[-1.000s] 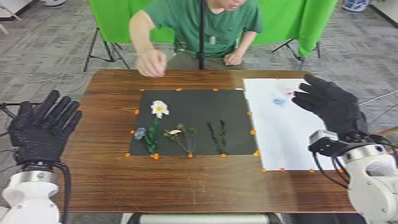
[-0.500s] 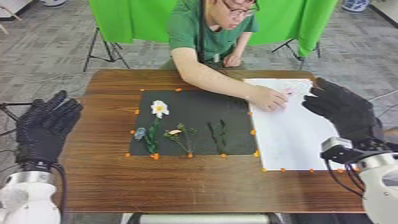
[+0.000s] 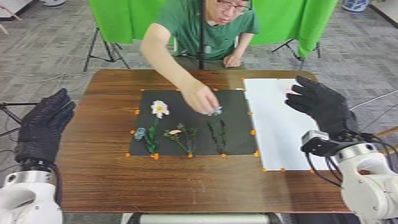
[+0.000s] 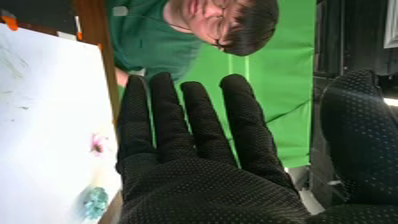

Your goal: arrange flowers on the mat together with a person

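Observation:
In the head view my left hand (image 3: pixel 43 127) is open at the table's left edge. Over the white sheet's right side is my right hand (image 3: pixel 322 106), also open and empty; the right wrist view shows this hand (image 4: pixel 209 185) with straight fingers. A person's hand (image 3: pixel 201 100) holds a light blue flower (image 3: pixel 215 111) at the upper end of the green stems (image 3: pixel 218 136) on the black mat (image 3: pixel 178 97). Left of them lie a white flower (image 3: pixel 160 109), a small pale bloom (image 3: pixel 174 132) and a blue flower (image 3: pixel 139 133). A pink flower (image 4: pixel 99 143) and a teal flower (image 4: pixel 95 202) appear in the right wrist view.
The white sheet (image 3: pixel 280 130) lies right of the mat, with orange tape pieces along the edges of both. Brown wooden table (image 3: pixel 169 187) surface extends in front of the mat. The person's forearm (image 3: pixel 169 67) crosses the table's back edge.
The person's hand went from the table's back edge to the white sheet, then left to the mat, now with a light blue flower. My right hand has shifted slightly left since half a second ago.

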